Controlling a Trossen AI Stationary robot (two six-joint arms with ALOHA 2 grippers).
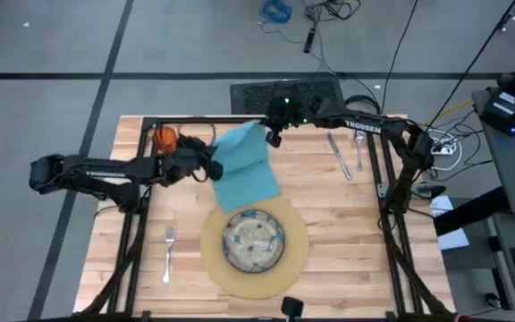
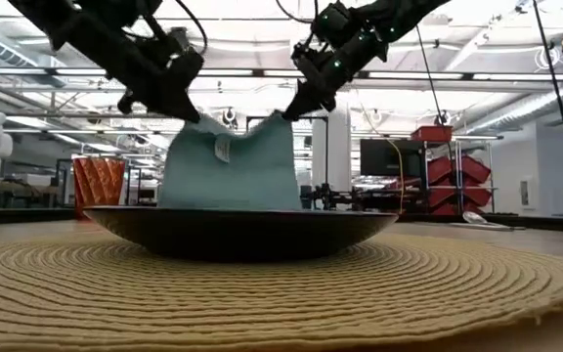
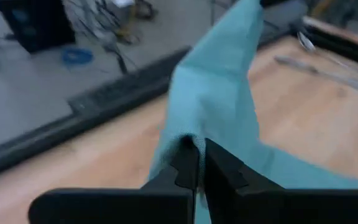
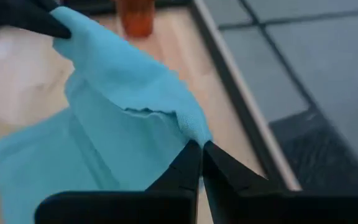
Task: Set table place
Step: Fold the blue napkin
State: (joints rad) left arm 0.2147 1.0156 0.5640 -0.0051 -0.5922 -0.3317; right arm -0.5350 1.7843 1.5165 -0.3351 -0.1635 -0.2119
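Counting stuff: one napkin point(image 1: 247, 170), one plate point(image 1: 253, 240), one mat point(image 1: 284, 268), one fork point(image 1: 169, 250), one orange cup point(image 1: 164, 138), plus two silver utensils point(image 1: 340, 154) at the far right, probably knife and spoon but hard to call.
Left claw: left claw point(image 1: 211, 170) pinched tight on one napkin corner, up off the surface point(image 1: 347, 224).
Right claw: right claw point(image 1: 273, 136) clamped on the opposite top corner near the far edge, so the cloth hangs stretched between both.
Napkin: teal, soft and rumpled, small white tag visible in the low view, lower end draping toward the plate's far rim.
Plate: round, speckled grey-green, shallow, sitting centred on the mat at the near edge.
Mat: round, tan, coiled woven ridges.
Fork: lying flat left of the mat, well apart from it.
Cup: ribbed, at the far left corner just behind the left arm.
Surface: pale wood strips with a thin black frame.
Open room: bare wood right of the mat and between the plate and the two utensils.
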